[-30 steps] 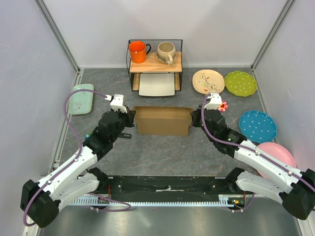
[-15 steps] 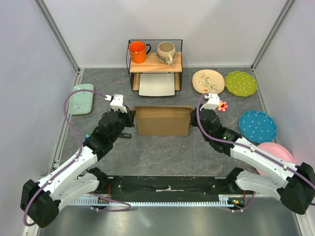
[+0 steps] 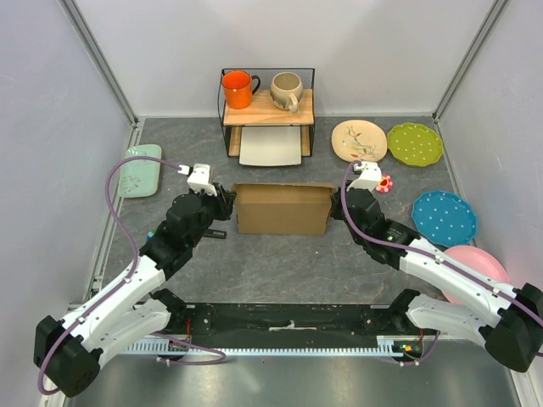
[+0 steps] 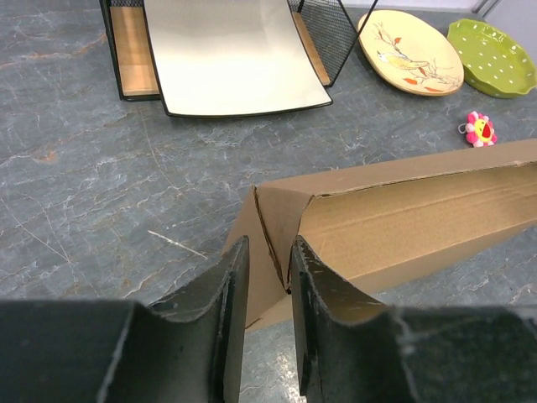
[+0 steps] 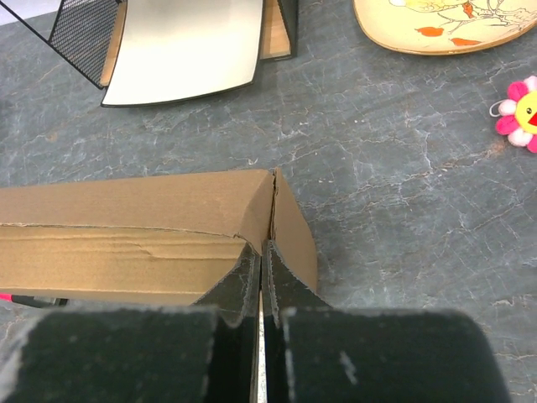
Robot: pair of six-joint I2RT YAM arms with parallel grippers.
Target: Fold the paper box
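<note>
The paper box [image 3: 282, 209], standing in the middle of the counter [image 3: 280, 263], is held at one end wall by the clenched jaws of the right gripper, with the jaws of the left gripper [image 4: 268, 252] slightly open at the other, and the thin cardboard could be torn if it is pulled unevenly.

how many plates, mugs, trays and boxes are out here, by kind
plates: 4 (cream plate, green plate, blue plate, pink plate)
mugs: 2 (orange mug, beige mug)
trays: 2 (mint tray, white tray)
boxes: 1 (paper box)
total: 9
</note>
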